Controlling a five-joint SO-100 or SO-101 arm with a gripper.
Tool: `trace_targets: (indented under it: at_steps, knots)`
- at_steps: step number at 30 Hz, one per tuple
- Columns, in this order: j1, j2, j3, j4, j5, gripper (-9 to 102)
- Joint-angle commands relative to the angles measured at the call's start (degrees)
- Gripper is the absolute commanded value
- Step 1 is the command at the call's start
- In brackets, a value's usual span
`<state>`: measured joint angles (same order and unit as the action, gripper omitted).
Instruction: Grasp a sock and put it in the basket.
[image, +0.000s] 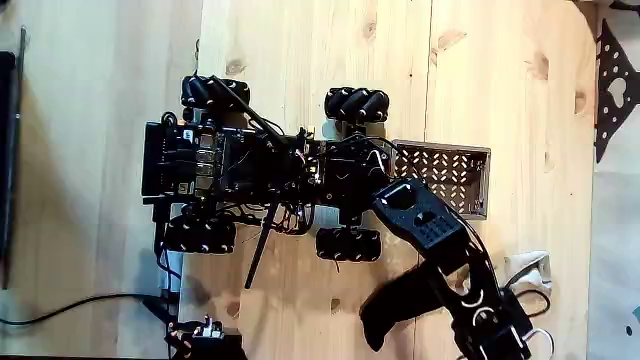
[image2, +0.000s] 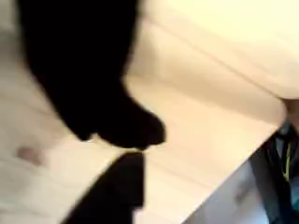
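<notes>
Item: sock (image: 395, 300). Small, plain black, soft. In the fixed view it lies as a dark bent strip at the lower middle of the frame, under the arm's far end and on the bare wood, one end pointing toward the bottom edge. In the wrist view the sock (image2: 84, 70) is a large blurred black mass at upper left, tapering to a rounded toe near centre. It is on the surface, not being carried.

Item: gripper (image: 450, 285). Black, at the end of the arm reaching to the lower right of the fixed view. It appears open, not holding the sock; the gap itself is dark on dark, so this is a judgement, not a clear sighting. A black wedge at the wrist view's bottom edge may be a finger or a shadow; cannot tell which.

Item: basket (image: 445, 178). Brown, rectangular, lattice walls, sitting against the front of the wheeled robot base (image: 260, 170), just above the arm's elbow. The arm covers its lower left corner. The sock is apart from it, below it in the frame; delivery not yet done.

Item: table (image: 300, 50). Light knotted pine boards. A cream-white object (image: 527, 268) lies partly hidden beside the arm at lower right.
</notes>
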<state>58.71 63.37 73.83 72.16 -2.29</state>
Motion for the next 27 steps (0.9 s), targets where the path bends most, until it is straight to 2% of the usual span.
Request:
trace_targets:
  at_steps: [1, 8, 10, 17, 27]
  knots:
    - [-0.09, 8.17, 4.75, -0.53, -2.46, 58]
    - [0.0, 10.11, 12.74, -4.13, -7.82, 59]
    - [0.26, 8.09, 13.62, -5.19, -10.46, 63]
    - [1.41, 1.67, 13.62, -6.77, -15.73, 67]
    - [4.48, -7.56, 13.01, -13.1, -20.83, 68]
